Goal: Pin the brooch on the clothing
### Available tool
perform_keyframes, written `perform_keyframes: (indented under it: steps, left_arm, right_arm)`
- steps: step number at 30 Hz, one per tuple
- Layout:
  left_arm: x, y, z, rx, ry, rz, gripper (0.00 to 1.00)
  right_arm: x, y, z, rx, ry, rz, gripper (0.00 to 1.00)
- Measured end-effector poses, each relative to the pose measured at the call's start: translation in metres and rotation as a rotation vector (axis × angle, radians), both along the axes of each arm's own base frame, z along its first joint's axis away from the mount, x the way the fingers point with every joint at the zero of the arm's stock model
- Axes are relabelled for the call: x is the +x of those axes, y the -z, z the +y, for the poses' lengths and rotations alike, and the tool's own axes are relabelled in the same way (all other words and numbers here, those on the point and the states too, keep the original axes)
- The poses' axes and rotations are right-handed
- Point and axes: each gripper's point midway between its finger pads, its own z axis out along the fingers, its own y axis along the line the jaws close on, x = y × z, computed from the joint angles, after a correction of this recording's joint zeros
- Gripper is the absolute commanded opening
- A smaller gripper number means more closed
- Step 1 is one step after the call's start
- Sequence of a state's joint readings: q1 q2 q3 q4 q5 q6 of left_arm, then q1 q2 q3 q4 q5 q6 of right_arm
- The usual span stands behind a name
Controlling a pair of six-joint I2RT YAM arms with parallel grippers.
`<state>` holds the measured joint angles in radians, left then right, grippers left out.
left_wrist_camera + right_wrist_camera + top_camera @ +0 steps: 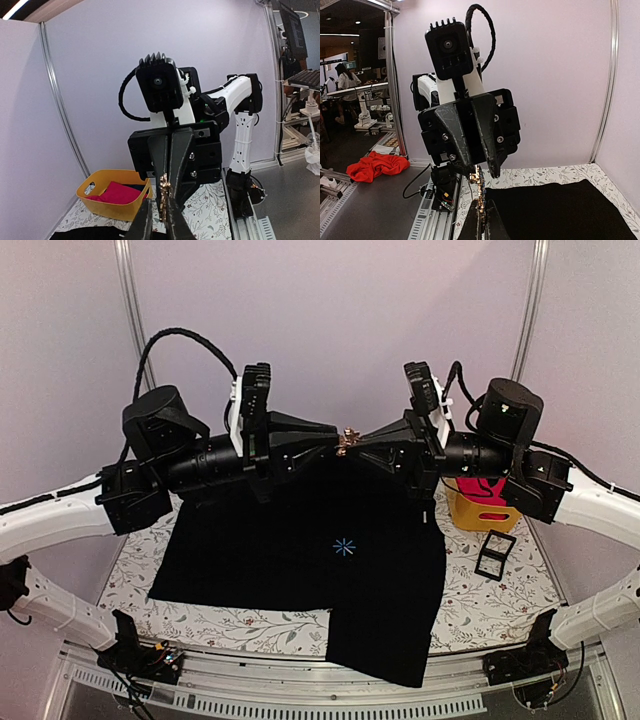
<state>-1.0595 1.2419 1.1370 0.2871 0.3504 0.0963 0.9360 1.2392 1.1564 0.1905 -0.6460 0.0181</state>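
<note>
The brooch (pixel 349 437), a small pale gold ornament, hangs in the air above the clothing (pixel 300 550), a black shirt with a light-blue asterisk print (pixel 344 546) spread on the table. My two grippers meet tip to tip at the brooch. The right gripper (pixel 362 440) (pixel 484 225) is shut on the brooch (pixel 480 197), holding it upright. The left gripper (pixel 335 445) (pixel 160 220) faces it with its jaws narrowly apart around the brooch (pixel 164 195); one finger (pixel 176 222) lies against the ornament and the other finger (pixel 142 222) stands off it. The black shirt (pixel 555 210) lies below.
A yellow basket (pixel 480 510) (pixel 112 200) holding a pink garment (pixel 117 192) stands at the table's right. A small black square frame (pixel 495 553) lies in front of it on the floral cloth (pixel 480 600). One shirt end (pixel 380 650) hangs over the front edge.
</note>
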Motion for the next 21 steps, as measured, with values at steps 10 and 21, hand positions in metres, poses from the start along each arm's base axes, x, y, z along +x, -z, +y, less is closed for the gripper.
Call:
perform_keyframes:
  steps: [10,21]
  left_arm:
    - [-0.0014,0.0030,-0.0039,0.022,0.009,0.004,0.04]
    - [0.0002,0.0067,-0.0044,0.044,0.001,0.007,0.00]
  right_arm:
    - [0.0002,0.0017,0.0001,-0.006,0.002,-0.009,0.00]
    - [0.0010,0.0040,0.0003,-0.015,0.007,-0.022,0.47]
